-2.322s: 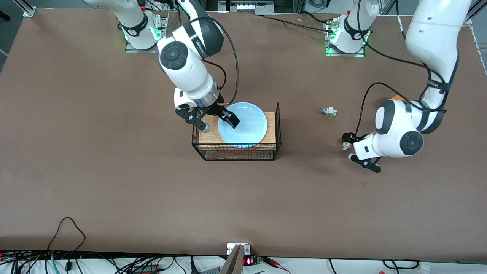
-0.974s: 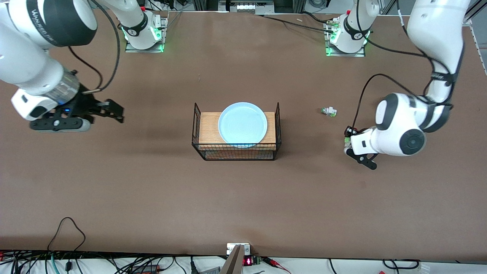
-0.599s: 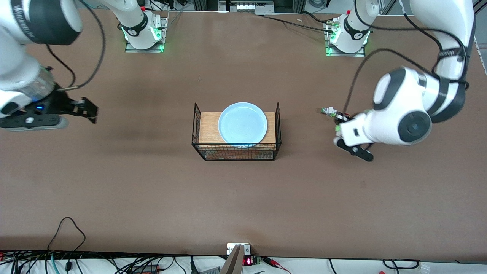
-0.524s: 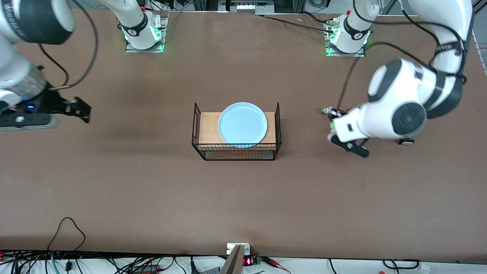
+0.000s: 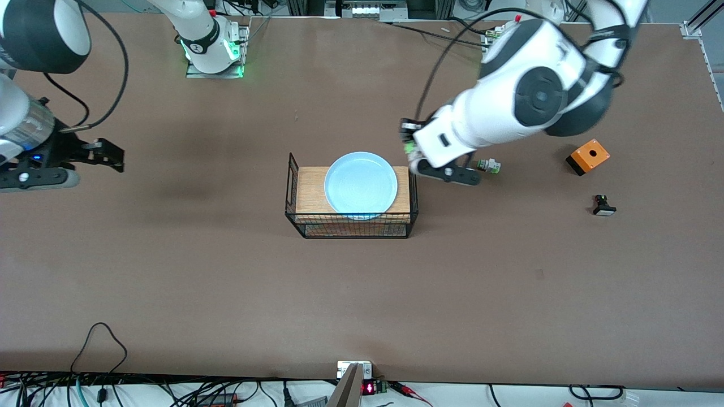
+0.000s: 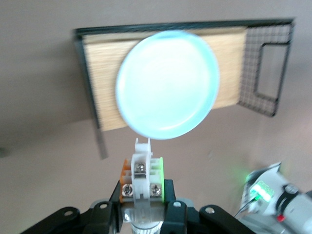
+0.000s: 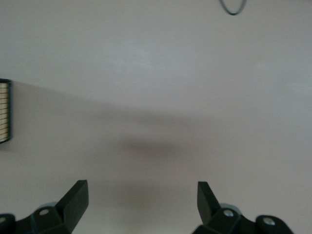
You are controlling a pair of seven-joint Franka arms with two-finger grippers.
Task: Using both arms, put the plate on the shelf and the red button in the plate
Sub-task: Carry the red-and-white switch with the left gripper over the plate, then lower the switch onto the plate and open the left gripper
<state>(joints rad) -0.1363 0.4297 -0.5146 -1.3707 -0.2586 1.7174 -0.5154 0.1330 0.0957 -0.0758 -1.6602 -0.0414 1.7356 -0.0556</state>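
1. Fingers of the left gripper (image 6: 139,214) are clamping the red button (image 6: 141,176), gripping it at its lower barrel; the right gripper (image 7: 141,200) is showing its 2 fingers (image 7: 75,197) spread wide apart with nothing between them.
2. In the left wrist view the red button's long axis is running straight out from the fingers, its white and green terminal block with 3 screws and an orange side piece pointing away from the gripper toward the plate (image 6: 167,90); its cap end is sitting hidden between the fingers.
3. Lying flat and face up, the plate (image 5: 361,184) is resting on the wooden board of a black wire basket (image 5: 352,225) in the middle of the table (image 5: 226,282), toward the left arm's end of the board.
4. Reaching across from its base, the left arm is holding the left gripper (image 5: 408,151) in the air over the basket's end wall, just beside the plate's rim, with the forearm sloping down toward it.
5. At the right arm's end of the table, the right gripper (image 5: 107,155) is hovering over bare table, well apart from the basket.
6. On the table toward the left arm's end, a white and green part (image 5: 488,165), an orange box (image 5: 587,156) and a black button with a white cap (image 5: 603,206) are lying.
7. No readable writing is showing on the plate or the button.
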